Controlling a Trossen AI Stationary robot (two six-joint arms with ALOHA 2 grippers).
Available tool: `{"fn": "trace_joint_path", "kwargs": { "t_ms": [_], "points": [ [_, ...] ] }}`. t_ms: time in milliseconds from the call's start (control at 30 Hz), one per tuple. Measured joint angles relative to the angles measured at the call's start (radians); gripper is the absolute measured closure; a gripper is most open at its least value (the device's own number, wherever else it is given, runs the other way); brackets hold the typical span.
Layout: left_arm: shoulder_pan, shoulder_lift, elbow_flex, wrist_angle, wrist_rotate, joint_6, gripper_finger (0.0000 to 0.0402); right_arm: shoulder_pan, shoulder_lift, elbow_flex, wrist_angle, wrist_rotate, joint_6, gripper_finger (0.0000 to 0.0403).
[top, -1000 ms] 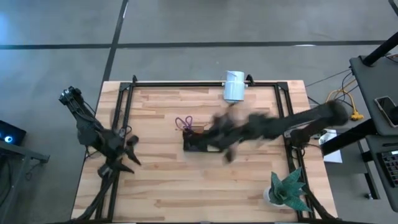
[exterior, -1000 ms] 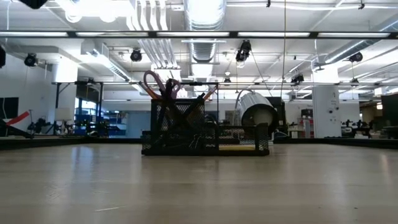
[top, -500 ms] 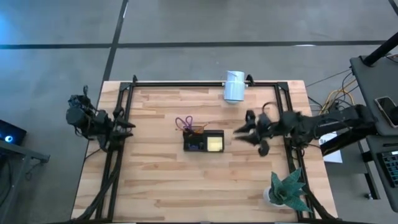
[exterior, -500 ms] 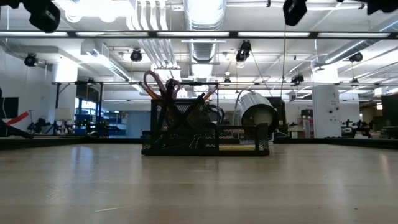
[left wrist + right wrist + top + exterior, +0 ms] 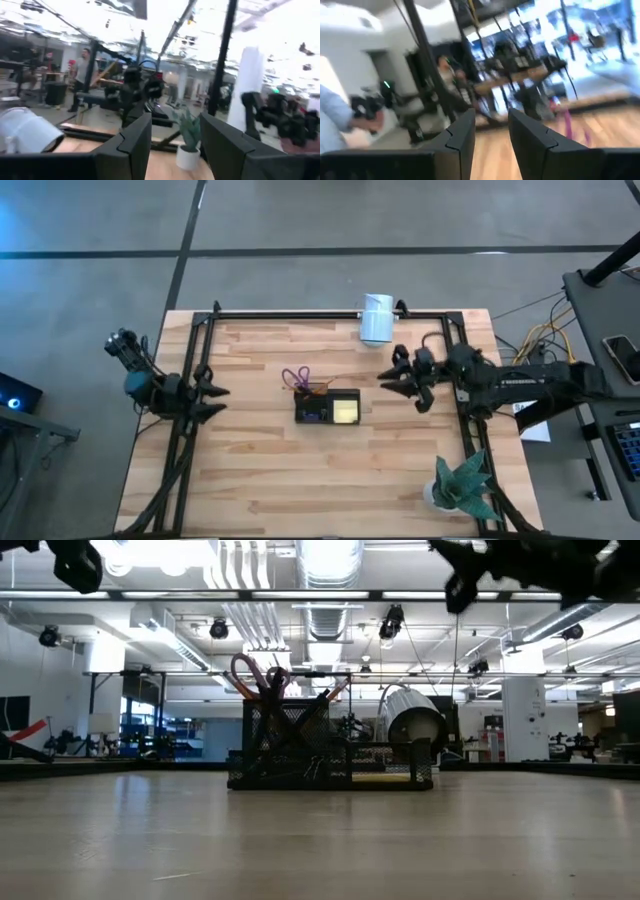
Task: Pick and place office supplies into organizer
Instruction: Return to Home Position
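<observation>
The black mesh organizer (image 5: 318,409) (image 5: 300,752) stands on the middle of the wooden table. A yellow sticky-note pad (image 5: 346,410) lies in its right compartment. Purple scissors (image 5: 296,376) (image 5: 255,675) stand handles up in its taller left part, beside slanting pens. My left gripper (image 5: 220,400) (image 5: 175,145) hovers open over the table's left side, pointing toward the organizer. My right gripper (image 5: 390,383) (image 5: 491,135) hovers open right of the organizer, above the table. Neither gripper holds anything.
A white cylinder (image 5: 377,318) (image 5: 412,725) lies at the far edge. A green spiky plant (image 5: 462,483) (image 5: 189,135) stands in the near right corner. Black frame rails (image 5: 198,350) run along the table's left, far and right sides. People show in the room beyond (image 5: 82,75).
My right arm has drawn back from over the organizer toward the table's right side, uncovering the sticky-note pad. My left arm has swung toward the far side, then settled pointing at the organizer. The organizer and its contents have stayed put.
</observation>
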Motion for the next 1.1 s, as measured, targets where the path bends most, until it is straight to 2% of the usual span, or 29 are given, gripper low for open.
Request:
{"fn": "trace_joint_path", "kwargs": {
  "t_ms": [67,167,233,433,467,567,700,767,900,1000,1100],
  "points": [
    [0.021,0.001,0.003,-0.006,0.003,-0.001,0.0252,-0.061,0.038,0.047,0.031,-0.088,0.024,0.0294],
    [0.057,0.025,-0.004,0.013,0.088,-0.041,0.0252,-0.146,0.143,0.112,0.020,-0.241,0.039,0.0292],
    [0.089,0.068,-0.021,-0.010,0.107,-0.060,0.0252,-0.196,0.207,0.156,0.000,-0.311,0.025,0.0291],
    [0.284,0.109,-0.014,-0.006,0.120,-0.092,0.0252,-0.282,0.361,0.278,0.012,-0.344,-0.025,0.0296],
    [0.327,0.102,-0.014,-0.015,0.152,-0.101,0.0252,-0.288,0.378,0.283,0.007,-0.371,-0.016,0.0297],
    [0.471,0.073,-0.013,-0.105,0.333,-0.164,0.0252,-0.303,0.395,0.304,0.022,-0.421,-0.004,0.0300],
    [0.662,0.019,0.023,-0.384,0.550,-0.286,0.0252,-0.304,0.376,0.305,0.013,-0.413,-0.008,0.0301],
    [0.733,-0.016,0.048,-0.442,0.621,-0.292,0.0252,-0.308,0.349,0.294,0.023,-0.405,-0.018,0.0301],
    [0.806,-0.102,0.084,-0.610,0.688,-0.299,0.0252,-0.318,0.334,0.243,0.013,-0.396,-0.019,0.0305],
    [0.813,-0.155,0.078,-0.777,0.707,-0.376,0.0252,-0.321,0.329,0.203,0.020,-0.385,-0.027,0.0305],
    [0.813,-0.151,0.064,-0.760,0.729,-0.388,0.0252,-0.324,0.330,0.167,0.016,-0.319,-0.025,0.0302]
  ]
}}
